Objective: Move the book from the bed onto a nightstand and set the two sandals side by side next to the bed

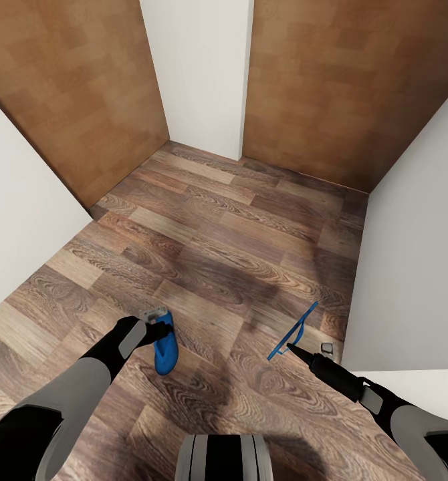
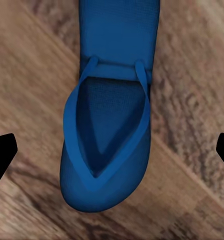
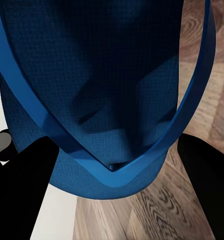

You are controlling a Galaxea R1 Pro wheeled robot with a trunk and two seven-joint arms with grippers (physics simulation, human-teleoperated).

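Both bright blue rubber flip-flops are in play here. The left gripper, lower left of the head view, is hanging over one flat blue sandal that's lying sole-down on the brown wood-plank floor; its black fingers are sitting spread wide either side of the toe end, not touching it. You can see the V-strap clearly. The right gripper, lower right, is pinching the second blue sandal, holding it edge-on off the floor near the white wall. Its textured footbed is looming close.
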